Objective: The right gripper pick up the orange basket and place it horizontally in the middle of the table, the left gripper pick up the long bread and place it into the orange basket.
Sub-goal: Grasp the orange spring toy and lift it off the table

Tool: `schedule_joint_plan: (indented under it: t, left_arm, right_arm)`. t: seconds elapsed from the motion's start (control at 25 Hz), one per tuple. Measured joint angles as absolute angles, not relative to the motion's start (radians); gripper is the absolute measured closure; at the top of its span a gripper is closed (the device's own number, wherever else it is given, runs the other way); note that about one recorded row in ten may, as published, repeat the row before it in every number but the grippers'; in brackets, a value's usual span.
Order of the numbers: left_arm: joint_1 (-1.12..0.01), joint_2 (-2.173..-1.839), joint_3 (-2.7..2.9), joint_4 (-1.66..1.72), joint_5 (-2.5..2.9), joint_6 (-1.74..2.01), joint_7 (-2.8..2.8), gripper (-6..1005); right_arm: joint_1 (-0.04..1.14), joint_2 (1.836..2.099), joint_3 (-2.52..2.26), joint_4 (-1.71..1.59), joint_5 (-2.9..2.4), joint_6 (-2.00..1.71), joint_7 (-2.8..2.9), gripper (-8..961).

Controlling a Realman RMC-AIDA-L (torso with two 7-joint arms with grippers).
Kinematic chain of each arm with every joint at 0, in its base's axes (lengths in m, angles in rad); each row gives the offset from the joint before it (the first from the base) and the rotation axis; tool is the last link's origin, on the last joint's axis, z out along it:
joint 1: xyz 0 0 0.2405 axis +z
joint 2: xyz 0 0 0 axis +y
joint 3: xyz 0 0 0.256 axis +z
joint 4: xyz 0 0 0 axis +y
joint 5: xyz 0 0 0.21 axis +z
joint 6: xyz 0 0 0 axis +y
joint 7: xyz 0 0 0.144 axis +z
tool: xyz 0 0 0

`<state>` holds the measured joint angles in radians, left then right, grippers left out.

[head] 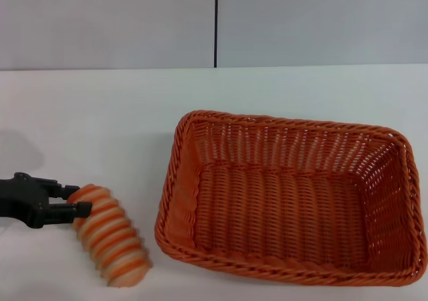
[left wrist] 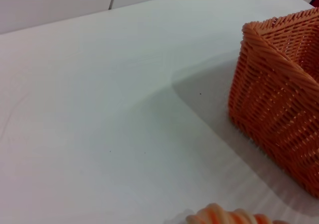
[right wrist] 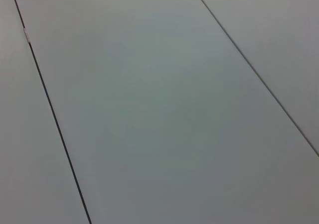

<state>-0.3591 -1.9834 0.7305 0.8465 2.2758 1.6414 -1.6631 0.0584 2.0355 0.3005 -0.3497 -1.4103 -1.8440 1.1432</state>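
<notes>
The orange basket [head: 281,207] stands empty on the white table [head: 100,114], right of centre, its long side running across my view. The long bread [head: 110,237], striped orange and cream, lies at the front left, slanting toward the basket's near left corner. My left gripper [head: 81,199] reaches in from the left edge, its two black jaws open at the bread's upper end. The left wrist view shows a corner of the basket [left wrist: 279,114] and a sliver of the bread [left wrist: 224,216]. The right gripper is out of view.
A grey panelled wall [head: 301,20] with a dark vertical seam backs the table. The right wrist view shows only grey wall panels [right wrist: 159,104] with thin dark seams. A narrow strip of bare tabletop separates the bread from the basket.
</notes>
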Motion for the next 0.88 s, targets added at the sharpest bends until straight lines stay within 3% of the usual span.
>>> schedule_joint_plan:
  t: [0.2,0.88]
  left_arm:
    - [-0.357,-1.983,0.73,0.847,2.277,1.641,-1.662,555]
    - [-0.356,-1.983,0.73,0.846,2.265,1.662,-1.66,652]
  right_arm:
    - [0.059,2.035,0.3,-0.352,-1.409,-1.844,1.147,530]
    - [0.072,2.029,0.293,-0.354,-1.411,-1.861,1.149,530]
